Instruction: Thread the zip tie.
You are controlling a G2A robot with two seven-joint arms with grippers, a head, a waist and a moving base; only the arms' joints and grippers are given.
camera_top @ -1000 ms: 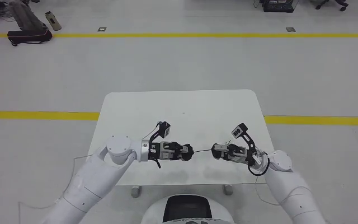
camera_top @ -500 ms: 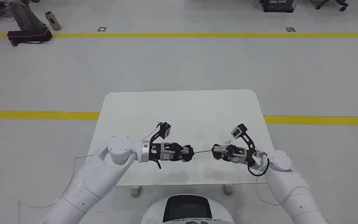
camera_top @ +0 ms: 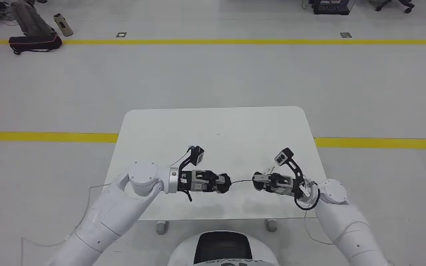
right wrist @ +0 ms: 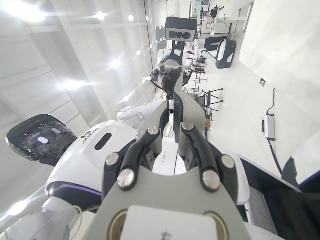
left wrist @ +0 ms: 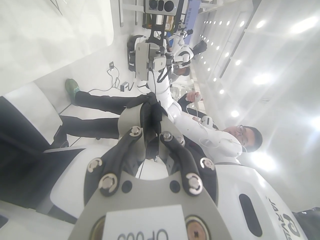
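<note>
1. Little change is noted over the last second. Both wrists have barely moved, and the gap between the grippers is kept about the same.
2. The left gripper point(camera_top: 224, 181) is seen pressed together. In its wrist view the dark fingers point(left wrist: 145, 123) are closed with no gap at the tips.
3. The right gripper point(camera_top: 257, 179) is likewise pressed together. Its ribbed fingers point(right wrist: 179, 116) are shut, and a thin black strand is seen running from them toward the left gripper.
4. The zip tie point(camera_top: 241, 179) is seen from above as a thin dark strand spanning the gap between the two grippers, held in the air above the near part of the desk. One end is judged to be pinched in each gripper.
5. Which end is the head and which the tail cannot be told. It also cannot be told whether the tip has entered the head.
6. Meaning for the task: the shift is judged to be fine alignment only, not an insertion. Threading is judged not yet done.
7. The next move is judged to be the left gripper opening to let go of the strand. A small angular error could let the tip slide past or bend the strap.
</note>
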